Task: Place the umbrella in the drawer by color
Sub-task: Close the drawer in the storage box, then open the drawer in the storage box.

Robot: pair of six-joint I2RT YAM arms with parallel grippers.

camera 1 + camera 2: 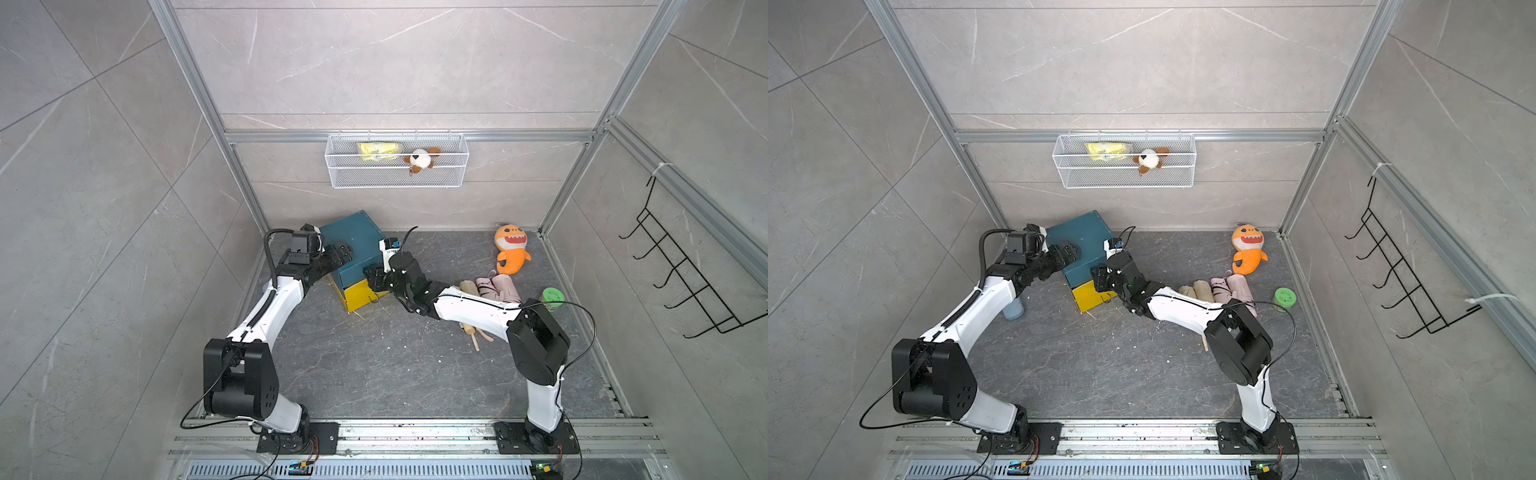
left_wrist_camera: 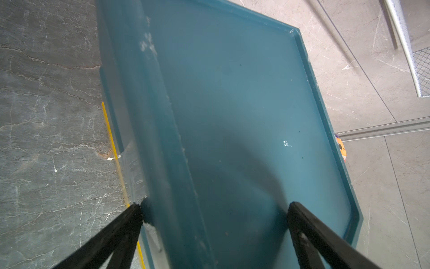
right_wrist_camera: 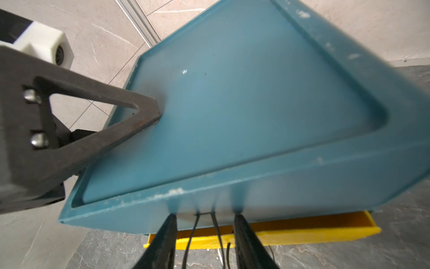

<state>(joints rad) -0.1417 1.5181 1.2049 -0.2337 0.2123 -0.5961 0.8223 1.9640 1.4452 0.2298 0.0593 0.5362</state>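
Near the middle of the bench (image 1: 374, 374), toward its right edge, four folded umbrellas lie side by side: two beige and two pink. None is held, and the right arm crosses over them.

Farther back, toward the far left corner, stands the teal cabinet (image 1: 353, 237) with its yellow drawer (image 3: 290, 233) standing a little way out at the bottom. The right gripper (image 3: 204, 221) is at the cabinet front, its jaws apart, with the black pull cord (image 3: 195, 223) hanging between them unpinched. The left gripper (image 2: 215, 206) is spread wide and holds nothing, one finger resting on the cabinet top.

This looks like the drawer-opening step, with the left arm bracing the cabinet. The next move likely calls for closing on the cord and pulling straight out.

The umbrellas are partly hidden by the arm. Which drawer suits which colour I cannot tell, and the cabinet front shows only from steep angles.
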